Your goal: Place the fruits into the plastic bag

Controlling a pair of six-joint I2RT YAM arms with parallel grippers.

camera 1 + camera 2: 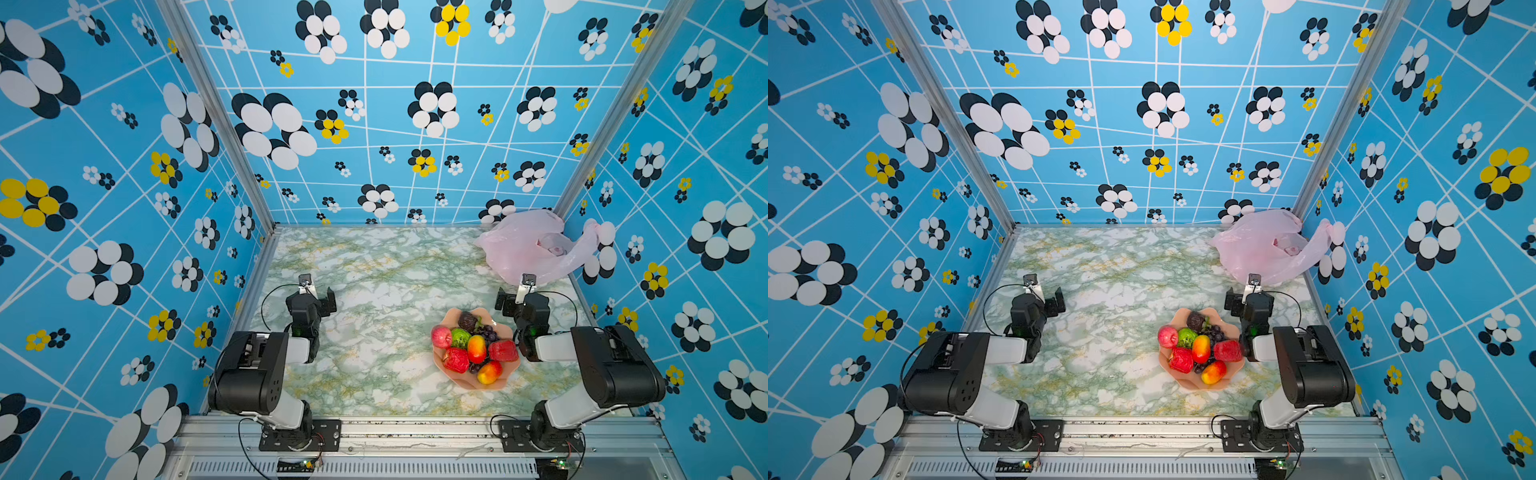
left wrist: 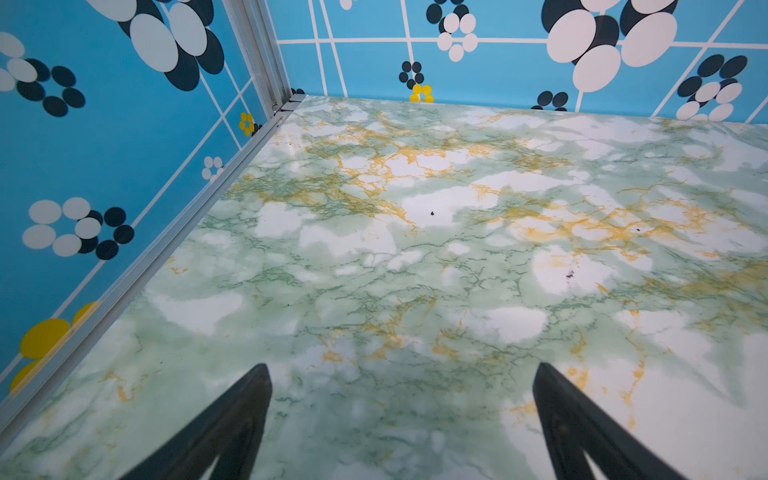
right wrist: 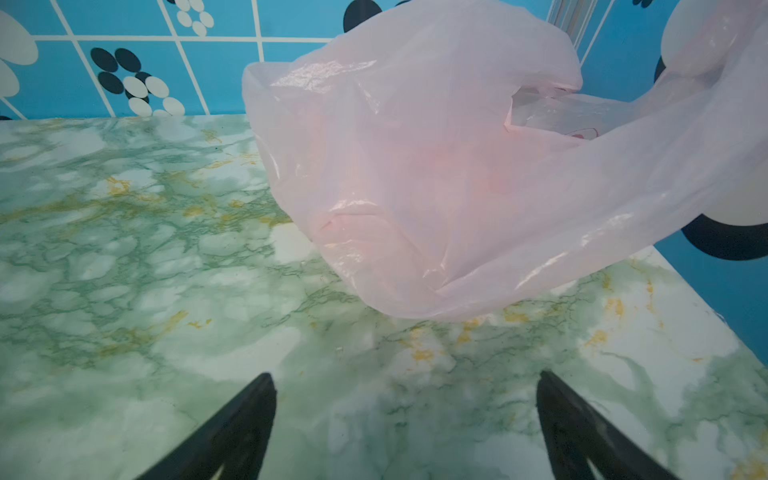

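Left hand (image 2: 401,370) and right hand (image 3: 405,376) spread, empty; fruits (image 1: 476,348) in bowl (image 1: 469,384); red print (image 3: 584,133) on plastic bag (image 1: 519,245) indistinct.

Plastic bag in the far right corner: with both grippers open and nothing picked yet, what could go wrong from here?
1. The plastic bag lies crumpled with no clearly open mouth, so a dropped fruit may land on the film and roll off.
2. The fruits are heaped tightly in the bowl; grabbing one may knock neighbours onto the table.
3. The thin bag may slide or collapse if the right gripper pushes it without the left gripper holding it.
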